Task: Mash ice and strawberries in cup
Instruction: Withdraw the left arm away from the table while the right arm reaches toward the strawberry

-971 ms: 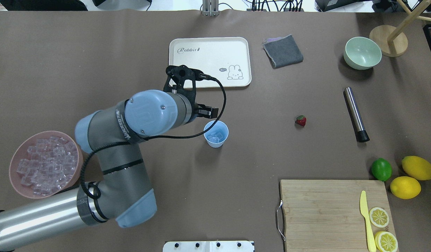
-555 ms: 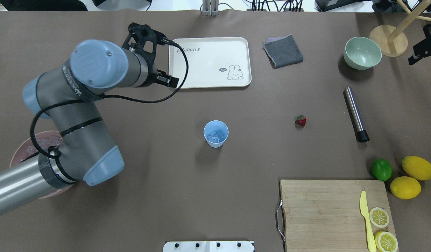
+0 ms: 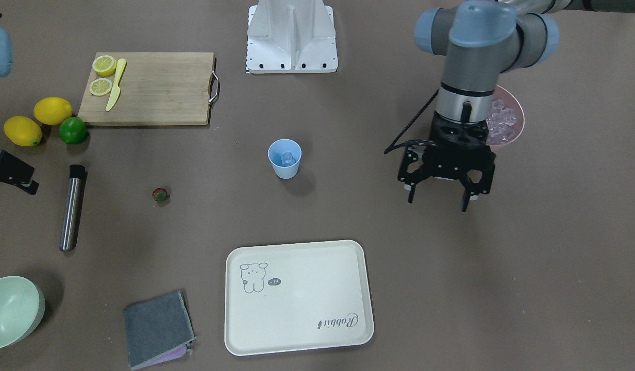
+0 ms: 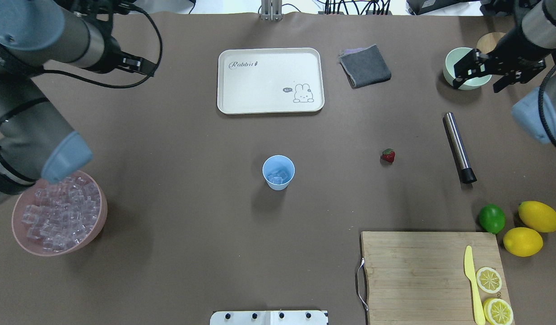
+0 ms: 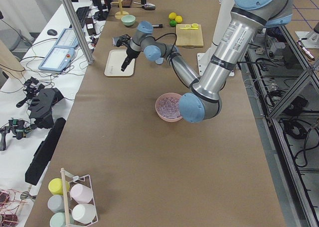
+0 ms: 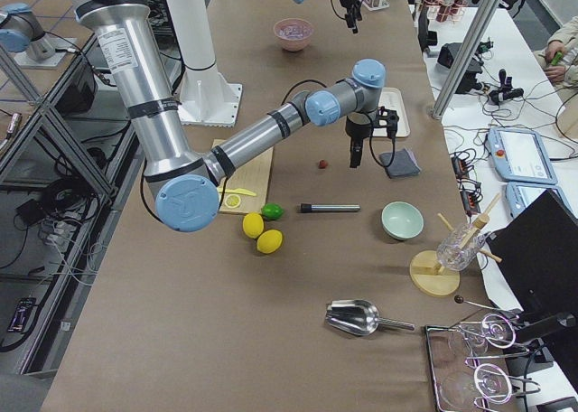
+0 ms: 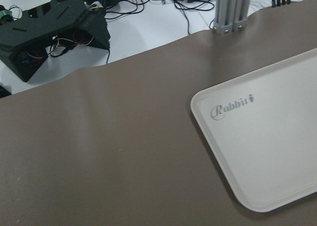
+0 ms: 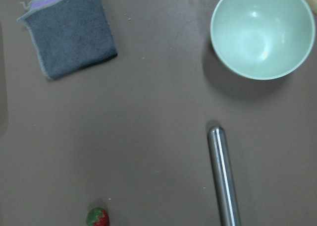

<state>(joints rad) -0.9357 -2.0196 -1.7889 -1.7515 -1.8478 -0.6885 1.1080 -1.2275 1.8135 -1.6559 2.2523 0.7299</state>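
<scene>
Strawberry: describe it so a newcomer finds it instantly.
In the overhead view, start at the wooden board at the near right. Past its far edge, between the blue cup and the steel rod, lies the strawberry. It is small and red with a green top, unlike the larger lime and lemons.

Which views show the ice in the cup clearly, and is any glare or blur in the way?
Overhead exterior: sharp, evenly lit, ice visible in the cup, no glare. Exterior front-facing: also sharp, ice readable, soft shadow beside the cup. Right wrist-mounted: slightly soft, shows the strawberry, no cup.
</scene>
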